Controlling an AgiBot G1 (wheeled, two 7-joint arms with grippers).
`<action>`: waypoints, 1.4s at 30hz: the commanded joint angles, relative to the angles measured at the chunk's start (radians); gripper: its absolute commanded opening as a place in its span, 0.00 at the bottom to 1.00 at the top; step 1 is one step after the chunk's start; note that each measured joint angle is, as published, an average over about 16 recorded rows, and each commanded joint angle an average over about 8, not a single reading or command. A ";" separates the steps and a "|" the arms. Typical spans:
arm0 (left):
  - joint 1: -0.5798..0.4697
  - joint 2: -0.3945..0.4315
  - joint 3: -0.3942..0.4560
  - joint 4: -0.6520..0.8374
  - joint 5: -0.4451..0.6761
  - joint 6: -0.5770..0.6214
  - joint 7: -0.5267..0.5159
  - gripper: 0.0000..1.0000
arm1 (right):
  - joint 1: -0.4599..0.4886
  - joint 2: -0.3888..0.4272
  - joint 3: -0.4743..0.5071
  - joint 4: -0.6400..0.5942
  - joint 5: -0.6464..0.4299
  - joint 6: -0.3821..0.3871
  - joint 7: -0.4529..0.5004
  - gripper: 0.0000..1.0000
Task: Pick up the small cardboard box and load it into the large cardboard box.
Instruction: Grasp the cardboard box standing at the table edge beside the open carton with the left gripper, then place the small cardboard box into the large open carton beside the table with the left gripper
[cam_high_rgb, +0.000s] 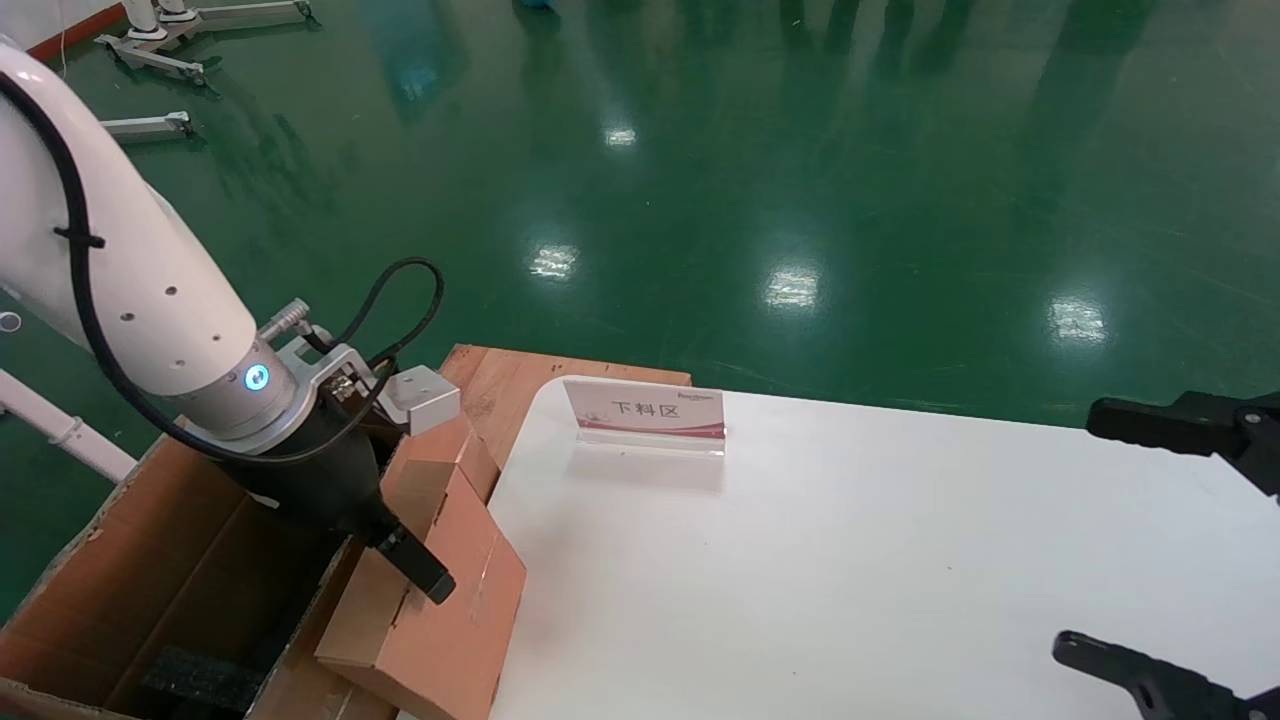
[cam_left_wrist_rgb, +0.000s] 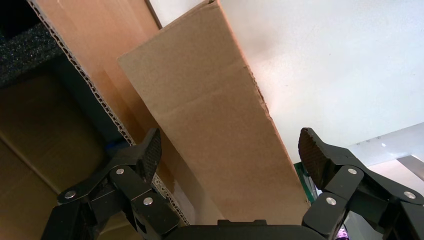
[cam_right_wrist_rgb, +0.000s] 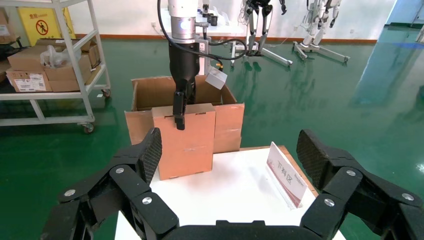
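Observation:
The small cardboard box (cam_high_rgb: 440, 600) (cam_right_wrist_rgb: 187, 145) stands on end at the left edge of the white table (cam_high_rgb: 850, 560), against the wall of the large cardboard box (cam_high_rgb: 130, 560) (cam_right_wrist_rgb: 227, 120). My left gripper (cam_left_wrist_rgb: 232, 150) is open and straddles the small box's top end (cam_left_wrist_rgb: 210, 115). One finger (cam_high_rgb: 425, 575) lies over the face towards the table; the other is hidden behind the box. A gap shows beside each pad. Black foam (cam_high_rgb: 200, 680) lies inside the large box. My right gripper (cam_high_rgb: 1075, 530) (cam_right_wrist_rgb: 230, 150) hangs open over the table's right side, holding nothing.
A clear sign stand (cam_high_rgb: 645, 412) (cam_right_wrist_rgb: 286, 175) with dark grey lettering sits at the table's far edge. A wooden board (cam_high_rgb: 520, 385) lies behind the table's left corner. A shelf rack (cam_right_wrist_rgb: 50, 65) with cartons stands on the green floor beyond the large box.

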 joint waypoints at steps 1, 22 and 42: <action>0.001 -0.002 0.000 0.000 -0.003 -0.003 -0.001 0.75 | 0.000 0.000 0.000 0.000 0.000 0.000 0.000 0.87; -0.001 0.005 -0.001 -0.001 0.004 0.006 0.004 0.00 | 0.000 0.000 0.000 0.000 0.000 0.000 0.000 0.00; -0.001 0.006 -0.001 0.002 0.005 0.007 0.006 0.00 | 0.000 0.000 0.000 0.000 0.000 0.000 0.000 0.00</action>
